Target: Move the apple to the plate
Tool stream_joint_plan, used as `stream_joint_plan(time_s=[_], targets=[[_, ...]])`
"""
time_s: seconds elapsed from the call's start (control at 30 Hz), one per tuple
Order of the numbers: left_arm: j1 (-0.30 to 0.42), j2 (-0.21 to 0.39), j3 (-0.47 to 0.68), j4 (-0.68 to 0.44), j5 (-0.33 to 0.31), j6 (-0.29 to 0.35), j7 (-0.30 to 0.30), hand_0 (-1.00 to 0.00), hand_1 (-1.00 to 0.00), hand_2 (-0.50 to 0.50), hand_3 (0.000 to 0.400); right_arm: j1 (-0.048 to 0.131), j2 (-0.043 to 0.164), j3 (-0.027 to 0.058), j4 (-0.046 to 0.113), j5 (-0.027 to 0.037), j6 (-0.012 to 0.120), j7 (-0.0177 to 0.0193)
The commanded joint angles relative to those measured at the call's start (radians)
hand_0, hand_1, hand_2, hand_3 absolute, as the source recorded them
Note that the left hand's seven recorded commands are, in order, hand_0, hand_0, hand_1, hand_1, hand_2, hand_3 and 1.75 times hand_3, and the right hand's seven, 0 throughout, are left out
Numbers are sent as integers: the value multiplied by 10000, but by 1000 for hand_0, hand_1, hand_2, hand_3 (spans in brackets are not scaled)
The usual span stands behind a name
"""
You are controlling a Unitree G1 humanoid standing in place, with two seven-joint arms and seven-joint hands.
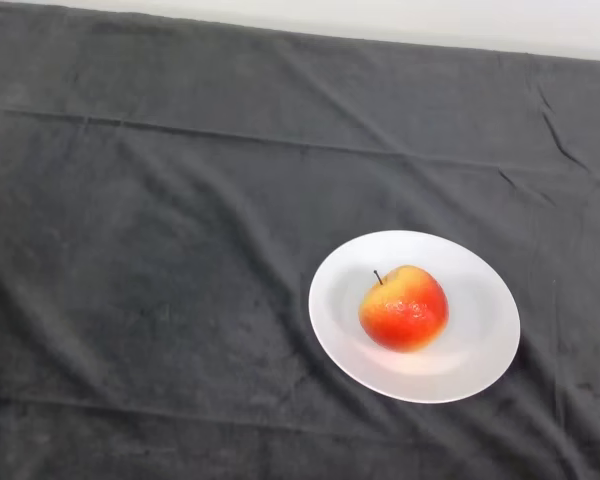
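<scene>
A: Where was the apple (404, 309)?

B: On the plate (480, 355), sitting slightly toward nine o'clock of the plate's middle, stem up and leaning toward eleven o'clock. Its skin ran red-orange, with a yellow patch at the top near the stem.

A: And the plate?

B: White, round, lying flat on the counter (150, 260) toward the four o'clock part of the view. The dark cloth (280, 110) under it covered the counter, with creases running across at twelve o'clock and a few folds at two o'clock.

A: What about the hand, clenched or released?

B: I could not tell; no part of the robot showed anywhere in the view.
</scene>
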State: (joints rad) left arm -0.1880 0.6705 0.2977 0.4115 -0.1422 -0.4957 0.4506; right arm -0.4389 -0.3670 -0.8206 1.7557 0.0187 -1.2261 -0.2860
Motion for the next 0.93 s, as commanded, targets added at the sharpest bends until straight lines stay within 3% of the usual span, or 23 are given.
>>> stream_joint_plan(time_s=[0.03,0.93], targets=[[-386,-181,347,-74,281,67,-88,0,0,0,0,1220,1286,9,491,81,255,-2],[-577,-514,725,-109,736,209,-310,0,0,0,0,1219,1288,28,489,105,258,4]])
